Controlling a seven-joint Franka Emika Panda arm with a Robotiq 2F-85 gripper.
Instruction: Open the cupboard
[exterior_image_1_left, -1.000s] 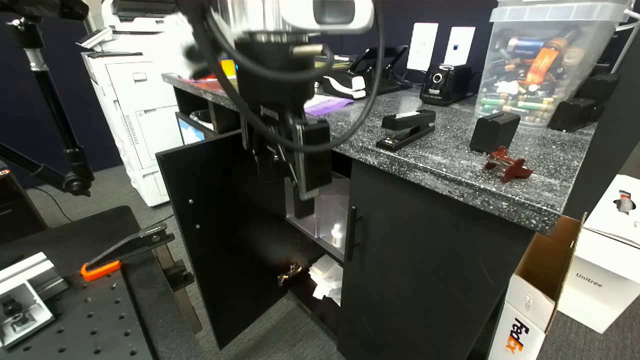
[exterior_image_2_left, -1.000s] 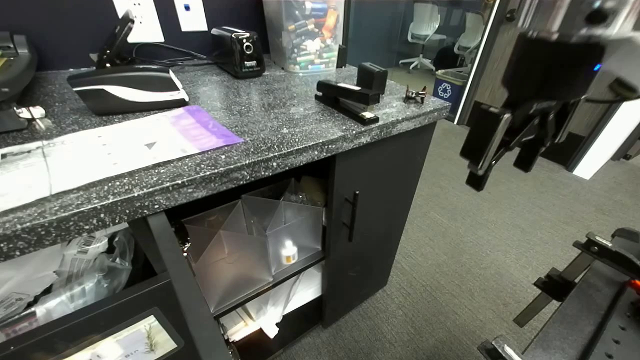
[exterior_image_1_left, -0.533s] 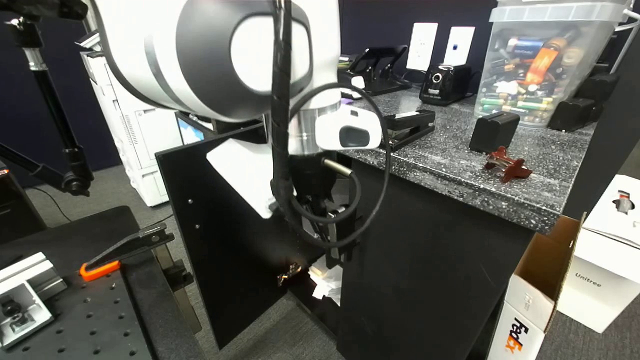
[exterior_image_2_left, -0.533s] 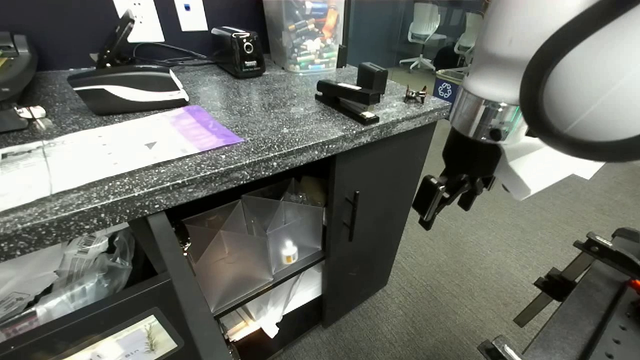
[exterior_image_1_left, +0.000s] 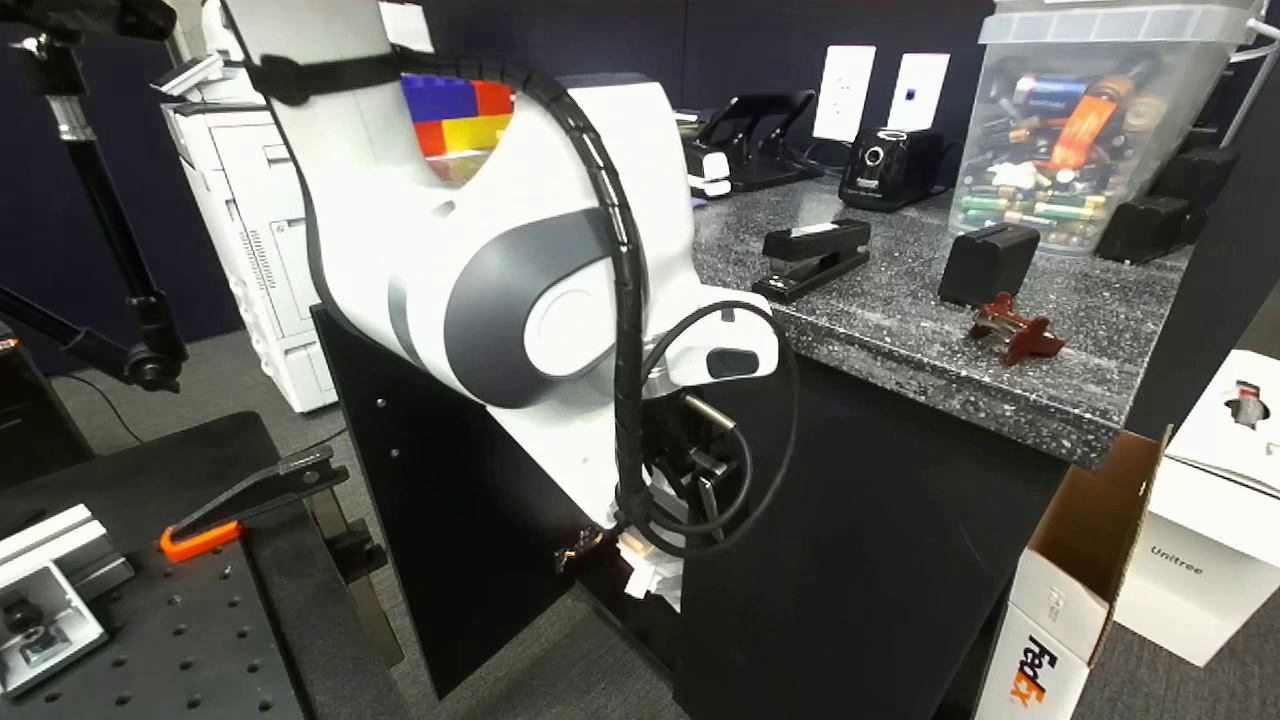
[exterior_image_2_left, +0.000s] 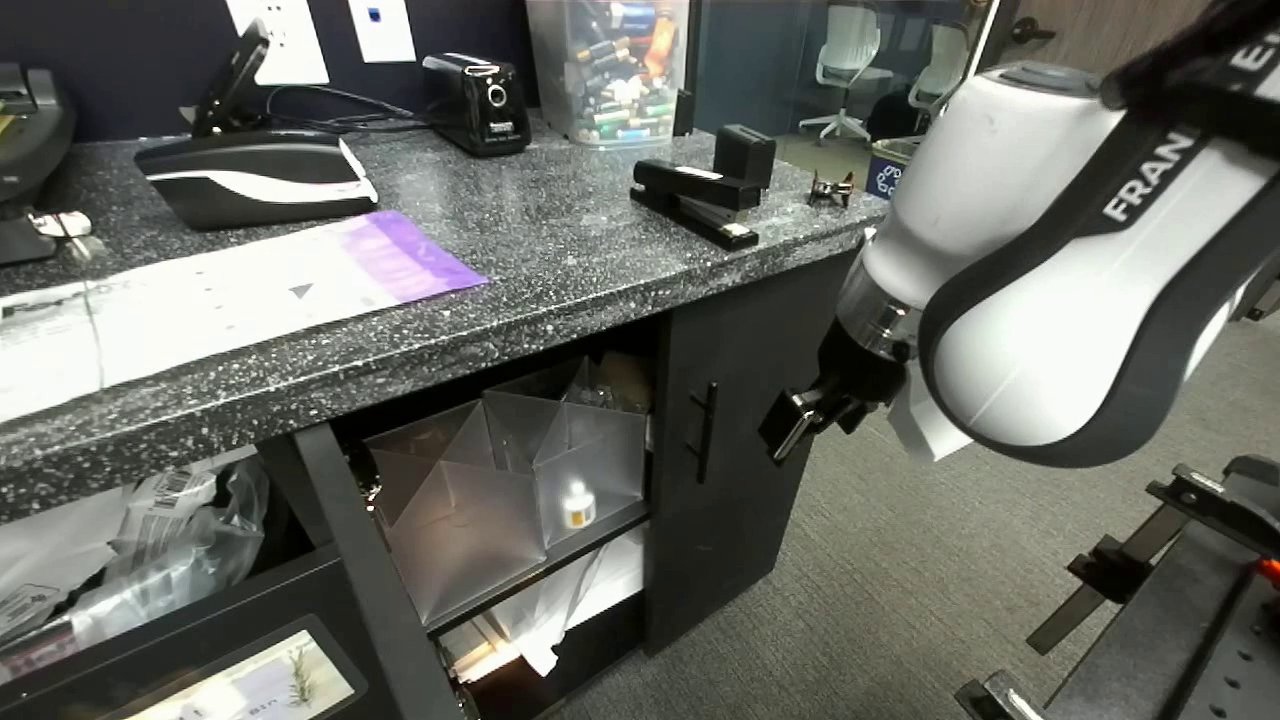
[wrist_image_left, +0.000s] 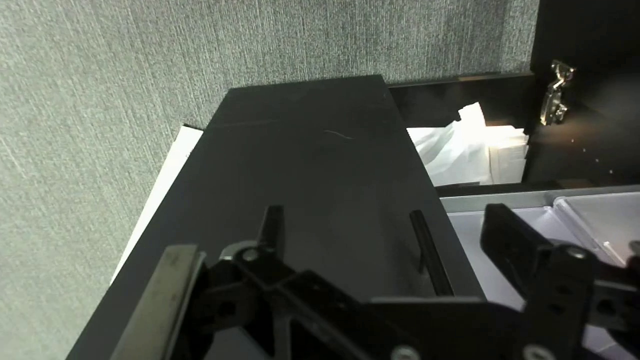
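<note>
1. Far left, in an exterior view: a sheet with a purple end (exterior_image_2_left: 270, 285) lies flat on the speckled granite counter (exterior_image_2_left: 570, 215).
2. Beneath the counter: the cupboard (exterior_image_2_left: 665, 560), matt black. One door (exterior_image_1_left: 450, 540) stands swung open; the compartment shows translucent bins (exterior_image_2_left: 460, 540), a small white bottle (exterior_image_2_left: 578, 507) beside or in them (cannot tell which), and white papers (exterior_image_2_left: 610, 580) on the level below.
3. Stapler (exterior_image_2_left: 695, 193): on the counter, near its front edge.
4. Second door (exterior_image_2_left: 742, 510): closed, with an upright bar handle (exterior_image_2_left: 707, 435) near the edge next to the compartment.
5. Gripper (exterior_image_2_left: 820, 420): in front of the second door, right of the handle as seen here and apart from it. The wrist view shows the fingers (wrist_image_left: 510, 250) wide apart, the handle appearing between them in that view.
6. Far right: the white arm (exterior_image_2_left: 1040, 340), bent, running down to the gripper.
</note>
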